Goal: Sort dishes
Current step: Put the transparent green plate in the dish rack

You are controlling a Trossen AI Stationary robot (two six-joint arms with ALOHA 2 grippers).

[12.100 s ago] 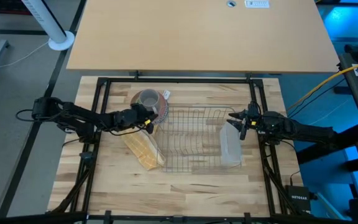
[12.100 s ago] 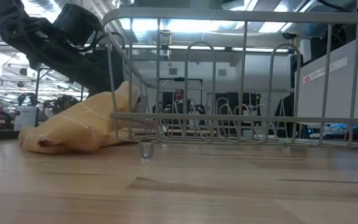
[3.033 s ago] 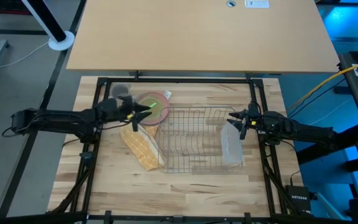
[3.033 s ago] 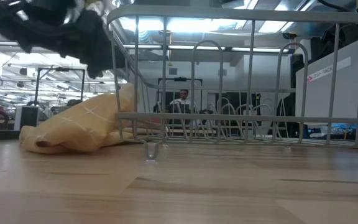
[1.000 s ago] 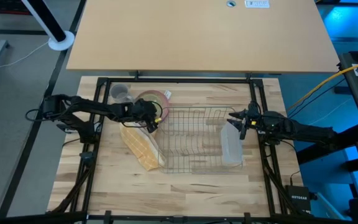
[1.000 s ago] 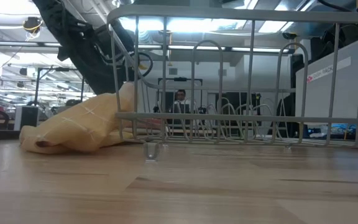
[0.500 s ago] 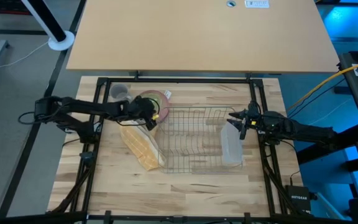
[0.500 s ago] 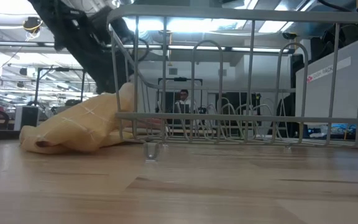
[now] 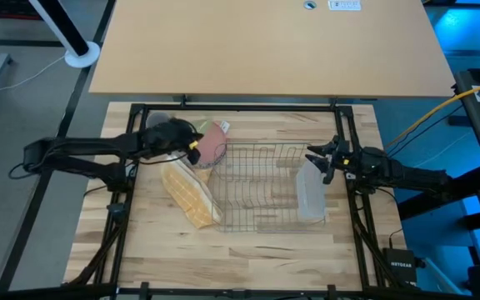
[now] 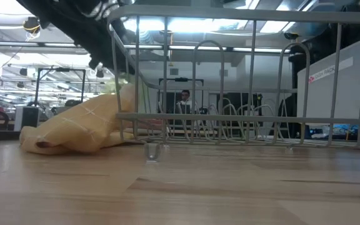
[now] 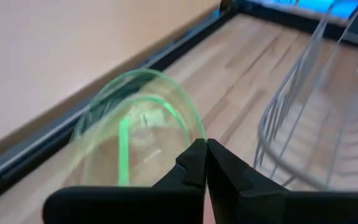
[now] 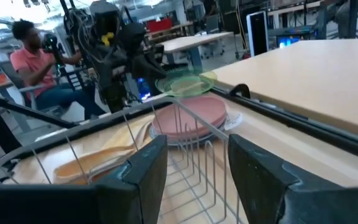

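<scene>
My left gripper [image 9: 192,143] is shut on a small translucent green bowl [image 11: 142,124], which hangs above the pink dishes [image 12: 188,115] at the wire rack's far left corner. The right wrist view shows the green bowl [image 12: 185,83] clear of the pink stack [image 9: 216,142], which rests flat on the table. My right gripper [image 9: 319,162] stands open at the rack's right side, holding nothing. The left arm covers the spot left of the pink stack. My left gripper pinches the green bowl's rim [image 11: 194,140] between its two shut fingers, on the side nearest the arm. The fingers come from the table's left, slanting down. The bowl is lifted clear above the pink dishes, its opening up and roughly level.
A wire dish rack [image 9: 261,187] fills the table's middle. A yellow checked cloth [image 9: 190,196] lies heaped against its left side, and a clear plastic tray [image 9: 308,193] leans at its right. A light wooden table [image 9: 265,50] stands behind. A person [image 12: 33,56] sits beyond the table.
My left gripper has risen and drawn back toward the table's far left, taking the green bowl up off the pink stack. The pink dishes have stayed where they were.
</scene>
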